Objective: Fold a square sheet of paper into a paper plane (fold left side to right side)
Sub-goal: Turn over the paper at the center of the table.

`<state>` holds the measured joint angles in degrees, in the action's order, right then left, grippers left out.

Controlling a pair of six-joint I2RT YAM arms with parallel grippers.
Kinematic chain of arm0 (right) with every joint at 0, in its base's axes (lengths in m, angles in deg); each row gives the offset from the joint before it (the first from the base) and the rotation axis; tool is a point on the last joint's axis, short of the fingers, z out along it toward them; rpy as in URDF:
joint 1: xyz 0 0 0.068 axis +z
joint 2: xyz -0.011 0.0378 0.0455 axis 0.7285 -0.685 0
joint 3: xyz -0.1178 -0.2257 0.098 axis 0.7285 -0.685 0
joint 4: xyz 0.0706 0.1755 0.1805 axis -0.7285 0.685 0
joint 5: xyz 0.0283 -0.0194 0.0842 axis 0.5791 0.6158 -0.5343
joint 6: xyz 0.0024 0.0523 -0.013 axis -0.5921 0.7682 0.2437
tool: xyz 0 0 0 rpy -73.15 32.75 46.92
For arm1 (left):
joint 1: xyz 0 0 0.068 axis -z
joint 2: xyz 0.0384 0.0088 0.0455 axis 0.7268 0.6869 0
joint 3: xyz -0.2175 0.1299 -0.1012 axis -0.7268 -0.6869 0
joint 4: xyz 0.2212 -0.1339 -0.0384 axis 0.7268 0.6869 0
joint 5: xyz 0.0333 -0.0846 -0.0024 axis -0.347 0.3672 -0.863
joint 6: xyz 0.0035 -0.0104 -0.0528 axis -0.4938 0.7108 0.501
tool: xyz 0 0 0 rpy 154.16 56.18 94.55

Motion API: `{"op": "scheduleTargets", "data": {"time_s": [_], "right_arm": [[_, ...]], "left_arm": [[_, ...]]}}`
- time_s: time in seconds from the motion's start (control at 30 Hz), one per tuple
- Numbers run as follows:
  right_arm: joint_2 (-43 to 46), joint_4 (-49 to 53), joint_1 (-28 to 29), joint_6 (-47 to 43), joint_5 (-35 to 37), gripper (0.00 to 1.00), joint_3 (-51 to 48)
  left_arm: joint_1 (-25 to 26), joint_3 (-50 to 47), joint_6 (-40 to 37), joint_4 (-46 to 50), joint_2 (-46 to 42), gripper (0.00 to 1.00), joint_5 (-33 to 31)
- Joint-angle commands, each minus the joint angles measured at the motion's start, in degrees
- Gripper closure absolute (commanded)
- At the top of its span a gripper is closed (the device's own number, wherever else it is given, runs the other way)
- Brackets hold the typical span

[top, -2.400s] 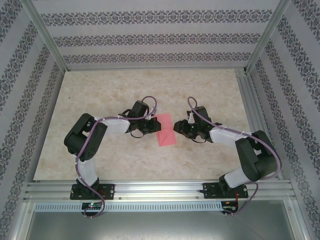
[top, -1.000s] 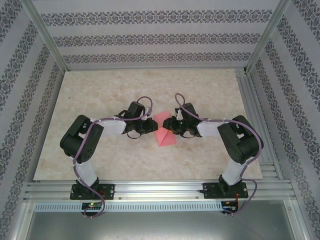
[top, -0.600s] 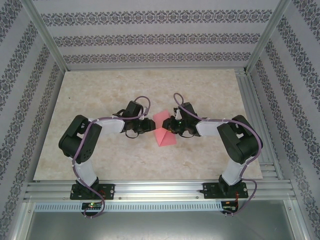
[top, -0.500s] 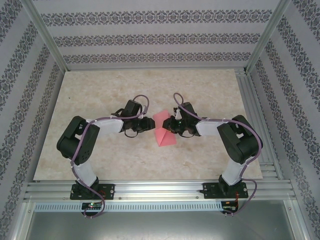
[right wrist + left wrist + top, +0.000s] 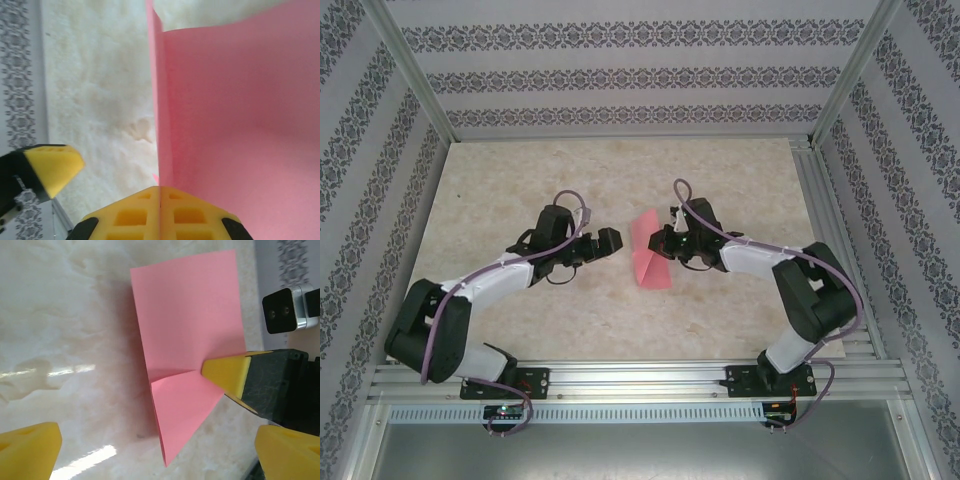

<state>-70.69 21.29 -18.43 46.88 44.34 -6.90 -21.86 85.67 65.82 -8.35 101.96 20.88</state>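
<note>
1. Pink-red square sheet of paper is held up over mid-table between the two arms, partly folded, with one corner flap turned over;
2. right gripper is clenched on the sheet's right edge;
3. left gripper stands released, jaws wide, just left of the sheet and apart from it;
4. marbled table lies beneath.
</note>
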Motion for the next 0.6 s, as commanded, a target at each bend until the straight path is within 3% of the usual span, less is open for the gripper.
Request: {"op": "scheduleTargets", "data": {"time_s": [0.0,0.37,0.57], "right_arm": [[5.0,-0.6,-2.1,-1.5,-1.2,1.0,1.9],[14.5,-6.8,-6.5,2.9,-8.4,0.98,3.1],[16.2,-12.7,-6.2,7.7,-10.6,0.98,3.6]], "left_arm": [[-0.6,-0.4,4.4,-7.9,-3.7,0.0,4.7],[0.1,1.5,17.6,-26.1,-5.4,0.0,14.8],[1.9,3.8,19.2,-28.4,-3.0,0.0,15.3]]}}
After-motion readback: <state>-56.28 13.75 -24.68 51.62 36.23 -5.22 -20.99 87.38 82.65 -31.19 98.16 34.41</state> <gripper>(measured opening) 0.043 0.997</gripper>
